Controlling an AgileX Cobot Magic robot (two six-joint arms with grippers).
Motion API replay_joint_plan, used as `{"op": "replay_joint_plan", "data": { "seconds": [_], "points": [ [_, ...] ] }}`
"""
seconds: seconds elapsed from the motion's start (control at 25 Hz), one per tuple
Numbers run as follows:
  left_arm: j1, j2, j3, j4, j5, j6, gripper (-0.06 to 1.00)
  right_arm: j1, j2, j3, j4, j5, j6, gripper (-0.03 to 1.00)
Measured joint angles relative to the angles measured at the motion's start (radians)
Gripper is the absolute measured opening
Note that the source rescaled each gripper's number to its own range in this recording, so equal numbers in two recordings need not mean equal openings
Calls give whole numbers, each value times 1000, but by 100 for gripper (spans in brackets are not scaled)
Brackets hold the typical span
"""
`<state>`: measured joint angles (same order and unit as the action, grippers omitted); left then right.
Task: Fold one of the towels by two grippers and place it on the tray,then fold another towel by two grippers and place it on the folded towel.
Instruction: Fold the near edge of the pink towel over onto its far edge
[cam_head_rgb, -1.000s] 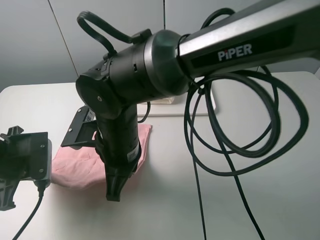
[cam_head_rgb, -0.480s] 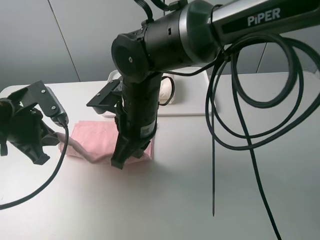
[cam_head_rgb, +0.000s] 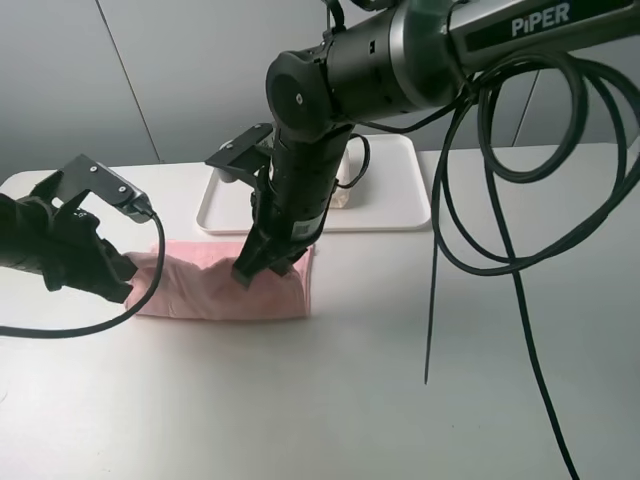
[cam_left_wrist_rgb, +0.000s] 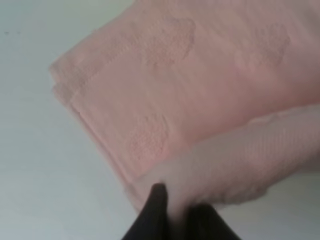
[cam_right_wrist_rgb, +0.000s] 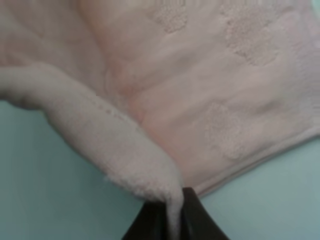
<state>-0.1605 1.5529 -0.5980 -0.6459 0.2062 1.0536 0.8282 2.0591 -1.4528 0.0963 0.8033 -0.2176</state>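
Towel (cam_head_rgb: 210, 292) pinched by both hands.
Your left hand (cam_head_rgb: 122, 278) and right hand (cam_head_rgb: 246, 272) each clamp a pink edge.

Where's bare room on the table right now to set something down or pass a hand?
Free: the table in front of the pink towel, its right side around the hanging cable, and the right end of the tray. Crowded: left-centre, where the left gripper and right gripper pinch that towel, and the tray's middle by the cream towel.
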Motion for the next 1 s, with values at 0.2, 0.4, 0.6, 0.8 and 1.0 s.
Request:
{"op": "replay_joint_plan", "data": {
  "seconds": [0.2,0.4,0.6,0.8,1.0],
  "points": [
    [0,59,-45,-7,-63,-91,2,-37,32,0,-3,-60,34,0],
    [0,124,-76,-16,-98,-128,2,-52,55,0,-3,-133,46,0],
    [0,149,-77,-51,-187,-149,2,-63,86,0,-7,-220,78,19],
    [0,153,-81,-85,-260,-155,33,-83,101,0,-24,-263,162,76],
    [0,153,-85,-127,-271,-157,95,-90,101,0,-76,-251,245,99]
  ]
}}
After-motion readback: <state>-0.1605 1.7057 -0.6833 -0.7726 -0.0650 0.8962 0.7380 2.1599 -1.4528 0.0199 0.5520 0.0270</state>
